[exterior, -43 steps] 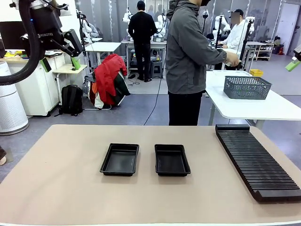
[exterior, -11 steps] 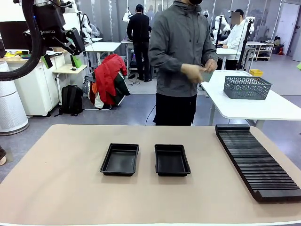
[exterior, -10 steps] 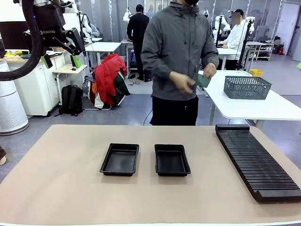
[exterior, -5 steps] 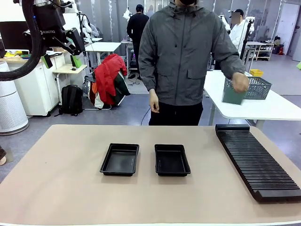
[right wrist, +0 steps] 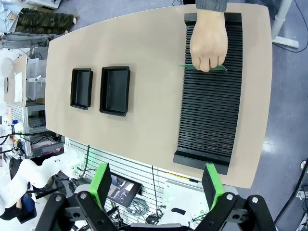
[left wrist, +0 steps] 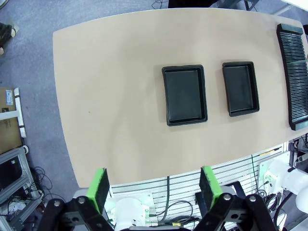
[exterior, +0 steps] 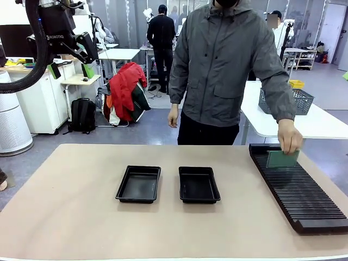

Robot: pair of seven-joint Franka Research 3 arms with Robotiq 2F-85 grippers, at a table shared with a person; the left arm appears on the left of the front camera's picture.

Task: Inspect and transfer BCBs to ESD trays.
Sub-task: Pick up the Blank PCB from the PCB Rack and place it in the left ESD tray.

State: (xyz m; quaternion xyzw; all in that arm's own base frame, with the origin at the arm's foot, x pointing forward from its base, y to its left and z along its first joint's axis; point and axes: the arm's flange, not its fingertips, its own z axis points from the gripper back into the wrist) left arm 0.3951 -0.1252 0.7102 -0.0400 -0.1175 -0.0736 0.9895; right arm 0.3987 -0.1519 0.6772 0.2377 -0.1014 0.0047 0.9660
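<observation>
Pers. hand point(exterior: 289, 140) holds BCB point(exterior: 282, 159) upright @ rack point(exterior: 304, 198).

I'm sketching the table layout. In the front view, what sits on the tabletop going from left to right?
first ESD tray → second ESD tray → long black slotted rack

You have a beige surface point(exterior: 65, 206) carrying 2 black ESD trays point(exterior: 138, 184), side by side near its middle without touching, and a long ribbed rack point(exterior: 304, 201) along its right side.
</observation>
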